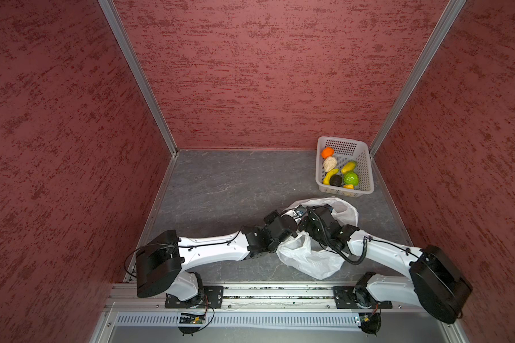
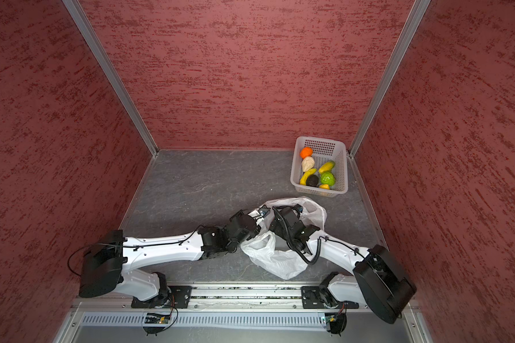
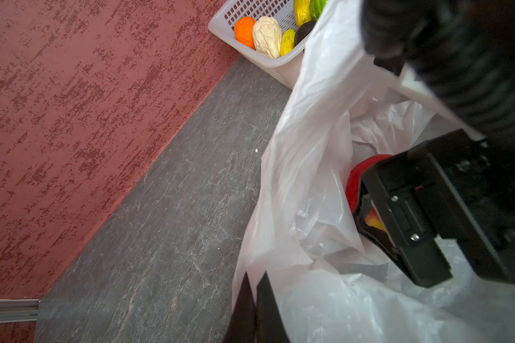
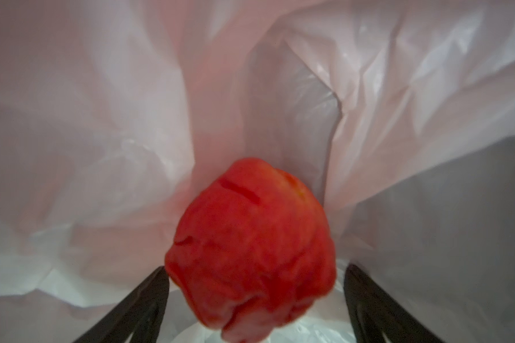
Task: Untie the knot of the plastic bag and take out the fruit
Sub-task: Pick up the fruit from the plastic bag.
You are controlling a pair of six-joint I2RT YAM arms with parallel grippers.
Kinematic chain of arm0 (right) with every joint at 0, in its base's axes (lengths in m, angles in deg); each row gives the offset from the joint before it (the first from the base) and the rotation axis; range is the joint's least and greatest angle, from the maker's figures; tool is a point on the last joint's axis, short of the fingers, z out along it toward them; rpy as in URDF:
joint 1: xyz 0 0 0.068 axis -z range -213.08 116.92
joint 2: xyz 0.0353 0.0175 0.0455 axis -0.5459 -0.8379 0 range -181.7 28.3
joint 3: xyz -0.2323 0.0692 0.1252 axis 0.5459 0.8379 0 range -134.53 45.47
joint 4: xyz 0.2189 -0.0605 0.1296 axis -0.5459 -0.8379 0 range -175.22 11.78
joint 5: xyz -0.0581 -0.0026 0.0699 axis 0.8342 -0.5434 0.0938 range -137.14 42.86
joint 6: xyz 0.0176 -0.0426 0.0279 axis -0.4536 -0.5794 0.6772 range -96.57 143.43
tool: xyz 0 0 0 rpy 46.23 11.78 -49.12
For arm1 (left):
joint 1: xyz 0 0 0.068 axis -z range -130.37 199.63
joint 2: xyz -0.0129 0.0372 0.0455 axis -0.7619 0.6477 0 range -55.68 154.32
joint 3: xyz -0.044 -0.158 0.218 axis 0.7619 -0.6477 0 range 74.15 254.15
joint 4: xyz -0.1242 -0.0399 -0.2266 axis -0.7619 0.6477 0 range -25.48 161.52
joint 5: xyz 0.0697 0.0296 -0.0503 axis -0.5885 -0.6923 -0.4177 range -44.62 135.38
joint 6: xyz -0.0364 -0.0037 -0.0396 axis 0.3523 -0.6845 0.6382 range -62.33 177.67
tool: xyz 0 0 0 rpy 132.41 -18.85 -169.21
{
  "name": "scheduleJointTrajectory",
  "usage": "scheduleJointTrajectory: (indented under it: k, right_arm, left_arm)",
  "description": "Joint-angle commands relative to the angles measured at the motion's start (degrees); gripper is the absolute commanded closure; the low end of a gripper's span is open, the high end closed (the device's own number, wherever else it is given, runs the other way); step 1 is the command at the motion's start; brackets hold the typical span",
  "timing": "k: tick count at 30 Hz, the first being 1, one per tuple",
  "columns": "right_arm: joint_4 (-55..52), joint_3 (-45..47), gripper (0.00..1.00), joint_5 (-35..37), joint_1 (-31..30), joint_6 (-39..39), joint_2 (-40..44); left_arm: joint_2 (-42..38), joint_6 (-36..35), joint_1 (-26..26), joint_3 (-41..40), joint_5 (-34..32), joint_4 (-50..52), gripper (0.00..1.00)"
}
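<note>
Apple sits between my right jaws, which stand wide. One tip looks to touch its flank and the other stands just clear, so I am not gripping it. It lies straight ahead of the jaws, with most of its bulk past the tips rather than seated deep between them. It seems slightly longer along my reach than across it, though the right wrist view is soft and I would not swear to that. Jaws and apple are both deep inside the plastic bag, whose film rises on every side of them and folds close behind the apple.

My left jaws are shut on the bag's rim. The left wrist view shows the film running into them, and they hold the mouth up and open beside my right wrist. No knot shows in any view, and I judge it undone.

With the left jaws off to the side and occupied, the apple is the right arm's to take. That calls for a short push forward, then closing across its width, minding loose film that could be caught in the pinch. Other fruit lies in the basket on the desk, well beyond the bag from my jaws.
</note>
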Motion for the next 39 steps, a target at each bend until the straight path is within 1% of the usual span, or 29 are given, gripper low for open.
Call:
scheduleJointTrajectory:
  k: [1,2,4,6,10,15,20,27,34,39]
  right_arm:
    - [4.0,-1.0,0.13,0.1,1.0,1.9,-1.1]
    - [4.4,-0.9,0.17,0.0,1.1,1.8,-1.2]
    - [5.2,-0.4,0.29,-0.1,1.2,1.8,-0.8]
    - [5.7,0.5,0.37,-0.4,1.2,1.9,0.2]
    - [5.4,2.3,0.5,-0.7,1.2,2.2,3.3]
    - [4.1,4.3,0.61,-1.5,1.2,3.3,9.3]
    - [-0.3,4.3,0.63,-2.9,1.2,3.5,16.1]
    - [-6.8,3.5,0.64,-6.0,1.0,3.5,24.1]
    - [-13.2,-0.6,0.64,-7.8,0.1,2.0,28.1]
    - [-16.8,-4.7,0.64,-8.9,-0.1,0.6,29.0]
  left_arm:
    - [-1.5,0.3,0.3,-1.0,1.0,-0.7,1.0]
    - [-1.6,0.4,0.3,-1.1,1.1,-0.7,1.0]
    - [-1.6,0.3,0.3,-1.2,1.0,-0.6,1.0]
    - [-1.6,0.3,0.3,-1.3,0.9,-0.6,1.0]
    - [-1.6,0.3,0.3,-1.3,0.7,-0.6,1.0]
    - [-1.3,0.5,0.3,-1.3,0.6,-0.4,1.0]
    - [-1.2,0.2,0.2,-0.9,0.4,-0.4,1.0]
    - [-0.7,0.5,-0.4,0.2,0.3,0.3,1.0]
    - [0.1,0.9,-1.5,1.2,0.9,1.5,1.0]
    - [0.3,1.3,-2.3,1.7,1.4,2.1,1.0]
